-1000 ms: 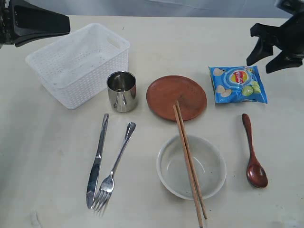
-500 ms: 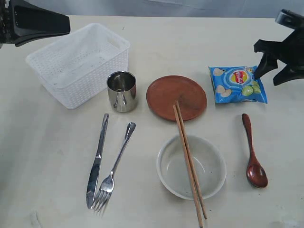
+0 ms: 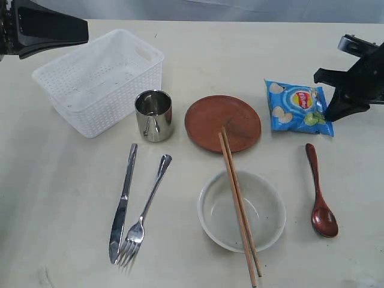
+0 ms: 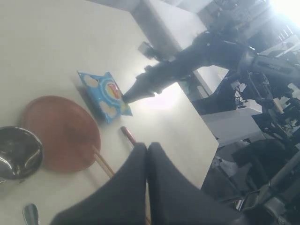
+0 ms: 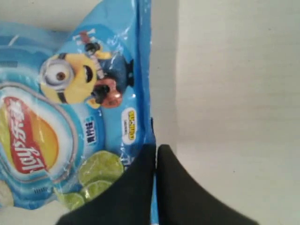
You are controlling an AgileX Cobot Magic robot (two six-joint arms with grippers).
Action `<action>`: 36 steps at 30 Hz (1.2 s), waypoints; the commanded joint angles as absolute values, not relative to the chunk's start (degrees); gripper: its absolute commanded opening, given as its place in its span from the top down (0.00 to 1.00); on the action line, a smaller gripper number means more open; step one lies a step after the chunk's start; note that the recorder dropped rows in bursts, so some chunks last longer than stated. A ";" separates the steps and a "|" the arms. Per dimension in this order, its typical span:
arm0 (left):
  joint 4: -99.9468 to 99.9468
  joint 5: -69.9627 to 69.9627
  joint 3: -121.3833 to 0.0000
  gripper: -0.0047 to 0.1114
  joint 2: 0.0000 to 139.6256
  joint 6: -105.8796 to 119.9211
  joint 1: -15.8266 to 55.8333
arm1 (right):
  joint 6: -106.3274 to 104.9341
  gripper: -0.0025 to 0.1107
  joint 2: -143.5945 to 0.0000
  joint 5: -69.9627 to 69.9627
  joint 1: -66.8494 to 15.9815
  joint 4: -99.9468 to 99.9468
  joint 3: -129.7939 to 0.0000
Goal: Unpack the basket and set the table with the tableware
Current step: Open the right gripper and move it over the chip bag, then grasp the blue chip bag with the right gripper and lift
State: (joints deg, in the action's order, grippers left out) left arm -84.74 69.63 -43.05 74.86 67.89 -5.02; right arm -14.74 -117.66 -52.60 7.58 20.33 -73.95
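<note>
The white basket [image 3: 120, 108] stands empty at the back left of the table [image 3: 54, 198]. Laid out in front are the steel cup [image 3: 154, 114], knife [image 3: 123, 204], fork [image 3: 147, 210], reddish-brown plate [image 3: 222, 122], pale bowl [image 3: 207, 225] with the chopsticks [image 3: 239, 207] across it, and the wooden spoon [image 3: 318, 192]. My right gripper [image 3: 331, 114] [image 5: 156, 147] is shut on the right edge of the blue chips bag [image 3: 297, 106] [image 5: 70, 117]. My left gripper [image 3: 86, 33] [image 4: 147, 146] hangs shut and empty above the back left corner, by the basket.
The right arm's dark body [image 3: 360, 78] reaches in from the right edge beside the bag. Bare tabletop lies behind the plate and along the front left.
My right gripper came down to the chips bag's right edge and shut on it; the bag shifted slightly. The left arm has not moved.
</note>
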 commanded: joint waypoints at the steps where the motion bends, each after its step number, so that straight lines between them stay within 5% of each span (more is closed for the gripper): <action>1: -86.11 69.96 -42.88 0.96 74.38 68.25 -5.15 | -14.64 0.98 -117.48 -53.27 7.89 19.98 -73.87; 12: -86.11 69.96 -42.88 0.96 74.38 68.25 -5.15 | -20.81 0.98 -110.73 -52.40 7.89 26.16 -73.87; 14: -86.11 69.96 -42.88 0.96 74.38 68.25 -5.15 | -20.94 0.88 -111.02 -52.40 7.28 26.41 -73.87; 17: -86.11 69.96 -42.88 0.96 74.38 68.25 -5.15 | -22.41 0.47 -111.02 -51.00 4.27 26.20 -73.87; 26: -86.11 69.96 -42.88 0.96 74.38 68.25 -5.15 | 1.05 0.50 -111.02 -40.05 -9.18 -8.15 -73.87; 36: -86.10 69.96 -42.88 0.96 74.38 68.14 -5.15 | 3.64 0.50 -114.94 -44.51 -9.42 -5.05 -73.87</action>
State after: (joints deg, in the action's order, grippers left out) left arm -85.06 69.63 -43.05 74.86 67.89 -5.02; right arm 3.25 -113.52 -43.38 -9.29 -5.93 -73.95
